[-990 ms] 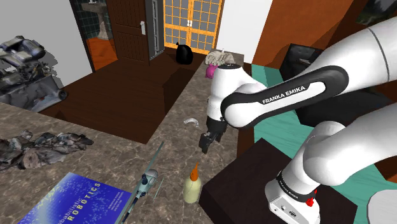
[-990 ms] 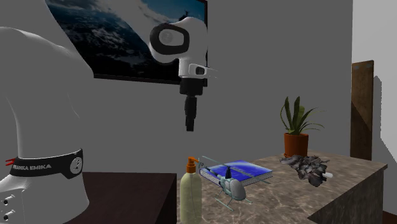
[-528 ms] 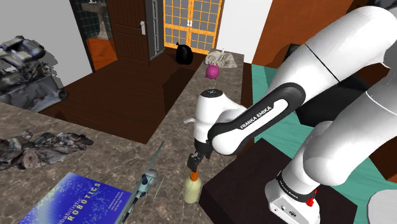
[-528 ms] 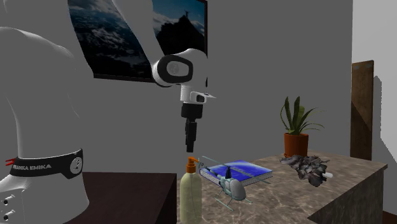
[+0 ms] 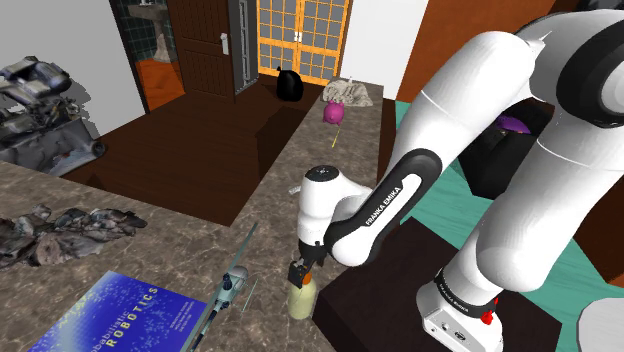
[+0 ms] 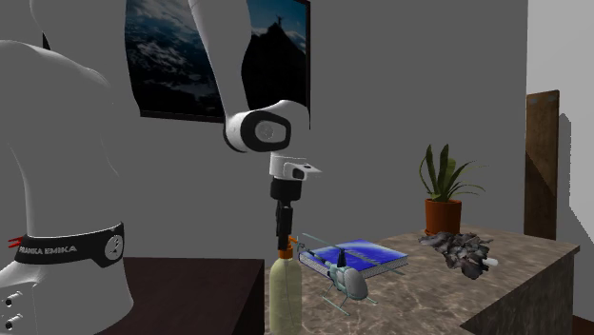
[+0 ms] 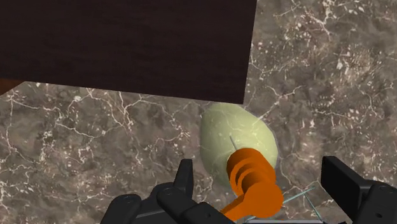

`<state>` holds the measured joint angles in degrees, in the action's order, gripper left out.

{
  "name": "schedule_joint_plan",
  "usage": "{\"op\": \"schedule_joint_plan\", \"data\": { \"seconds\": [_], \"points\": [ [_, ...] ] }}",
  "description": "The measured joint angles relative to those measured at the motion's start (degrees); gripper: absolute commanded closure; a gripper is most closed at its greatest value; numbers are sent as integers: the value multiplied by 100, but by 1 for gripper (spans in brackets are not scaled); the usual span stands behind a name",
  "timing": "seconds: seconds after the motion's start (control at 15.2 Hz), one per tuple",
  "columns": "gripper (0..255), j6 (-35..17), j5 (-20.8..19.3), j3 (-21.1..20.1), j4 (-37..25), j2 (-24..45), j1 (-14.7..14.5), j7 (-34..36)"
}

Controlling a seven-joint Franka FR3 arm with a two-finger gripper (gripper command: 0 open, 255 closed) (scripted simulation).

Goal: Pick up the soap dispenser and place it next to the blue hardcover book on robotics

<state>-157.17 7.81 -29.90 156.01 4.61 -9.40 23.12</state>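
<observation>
Straight below the pincer [image 7: 261, 175]: the soap dispenser [image 7: 238, 137], upright on the counter [image 7: 95, 140] close beside the dark stand [image 7: 127, 44], long axis vertical and in line with the pincer. Pincer released, 2 fingers standing either side of the orange pump (touching it on neither side, by the look of it). Likely calls for a short drop, then a squeeze. Well apart at the shoulder view's lower left: the blue book [image 5: 120, 315], beside 1 toy helicopter [image 5: 232, 285]. Counted: 1 soap dispenser, 1 blue book, 1 arm
</observation>
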Motion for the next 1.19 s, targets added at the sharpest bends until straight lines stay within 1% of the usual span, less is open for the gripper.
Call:
{"op": "schedule_joint_plan", "data": {
  "seconds": [0.2, 0.53, 0.59, 1.19],
  "points": [
    [0, -234, -229, 76, 19, 234, -43, 164],
    [0, -276, -290, 103, 7, 291, -59, 208],
    [255, -277, -291, 103, 6, 292, -59, 209],
    [255, -279, -293, 104, 5, 292, -60, 210]
  ]
}}
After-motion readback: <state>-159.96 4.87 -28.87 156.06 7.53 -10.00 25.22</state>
